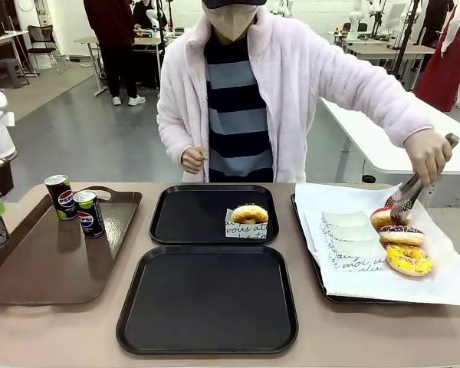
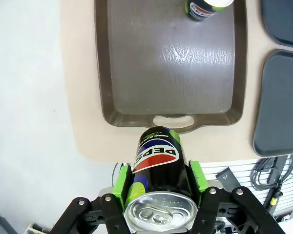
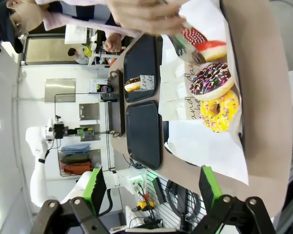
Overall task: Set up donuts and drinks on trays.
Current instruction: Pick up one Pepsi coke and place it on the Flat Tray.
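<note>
left wrist view: the left pincer (image 2: 159,180) is partly closed on a soda can (image 2: 157,156), its green pads pressed to the can's two sides near the silver top. the can's long axis runs along the fingers, from the bottom edge up toward the frame centre. the pull-tab top faces the camera and the base points at the cut-out handle of the brown tray (image 2: 136,73); the logo reads upside down. whether the base touches anything cannot be told. front view: two more cans (image 1: 60,196) (image 1: 88,213) stand upright, tops up, close together at the upper left of the brown tray, at the left of the bench (image 1: 61,330). two black trays lie at centre, one behind the other. the far black tray (image 1: 192,218) carries one plain donut (image 1: 249,213) lying flat in its paper sleeve at its right front corner; the near black tray (image 1: 207,299) is bare. at right, a paper-lined tray (image 1: 345,287) holds a red-iced donut (image 1: 383,218), a chocolate donut (image 1: 401,235) and a yellow donut (image 1: 409,259) in a row beside flat sleeves (image 1: 353,239). the person's hand (image 1: 428,153) holds tongs (image 1: 410,192) slanting down to the red-iced donut. right wrist view: the right pincer (image 3: 153,190) stands wide open and empty above the bench edge, near the paper-lined tray.
</note>
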{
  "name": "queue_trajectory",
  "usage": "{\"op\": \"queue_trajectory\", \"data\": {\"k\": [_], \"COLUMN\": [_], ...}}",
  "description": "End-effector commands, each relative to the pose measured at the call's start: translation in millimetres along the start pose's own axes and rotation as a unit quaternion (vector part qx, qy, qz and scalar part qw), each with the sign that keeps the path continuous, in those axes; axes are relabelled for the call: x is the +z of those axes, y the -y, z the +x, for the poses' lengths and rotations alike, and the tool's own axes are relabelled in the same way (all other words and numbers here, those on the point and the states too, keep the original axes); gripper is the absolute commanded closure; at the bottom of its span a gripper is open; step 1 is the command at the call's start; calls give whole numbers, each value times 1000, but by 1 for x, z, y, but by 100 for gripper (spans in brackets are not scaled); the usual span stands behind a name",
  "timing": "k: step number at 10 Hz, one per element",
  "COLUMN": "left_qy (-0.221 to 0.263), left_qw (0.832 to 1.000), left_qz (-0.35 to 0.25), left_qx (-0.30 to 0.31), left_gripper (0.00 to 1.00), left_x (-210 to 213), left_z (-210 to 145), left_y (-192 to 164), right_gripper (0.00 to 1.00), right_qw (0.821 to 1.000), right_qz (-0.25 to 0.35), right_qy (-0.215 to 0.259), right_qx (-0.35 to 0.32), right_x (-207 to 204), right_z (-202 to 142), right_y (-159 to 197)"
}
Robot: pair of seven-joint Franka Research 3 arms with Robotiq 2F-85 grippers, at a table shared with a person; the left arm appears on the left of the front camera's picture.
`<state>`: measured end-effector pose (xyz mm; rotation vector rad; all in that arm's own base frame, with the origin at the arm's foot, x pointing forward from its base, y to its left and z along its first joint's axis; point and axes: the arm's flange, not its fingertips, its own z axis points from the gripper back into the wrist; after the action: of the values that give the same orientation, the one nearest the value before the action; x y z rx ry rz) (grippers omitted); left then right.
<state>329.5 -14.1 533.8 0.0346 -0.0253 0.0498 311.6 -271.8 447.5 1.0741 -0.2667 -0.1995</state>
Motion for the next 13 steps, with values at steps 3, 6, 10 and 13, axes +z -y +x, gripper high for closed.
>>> {"op": "queue_trajectory", "data": {"k": [3,6,10,13], "left_qy": [14,14,42,47], "left_qw": [1000,1000,999,998], "left_qz": [-1,-1,-16,-19], "left_qx": [0,0,-28,-46], "left_gripper": [96,96,41,41], "left_x": [9,9,15,5], "left_z": [-7,-7,17,47], "left_y": [0,0,66,134], "right_gripper": [0,0,0,0], "right_qw": [1000,1000,1000,1000], "right_qz": [6,6,6,6], "right_qy": [1,1,1,1], "right_qx": [2,2,2,2], "right_x": [0,0,0,0], "right_z": [0,0,0,0], "right_y": [0,0,0,0]}}
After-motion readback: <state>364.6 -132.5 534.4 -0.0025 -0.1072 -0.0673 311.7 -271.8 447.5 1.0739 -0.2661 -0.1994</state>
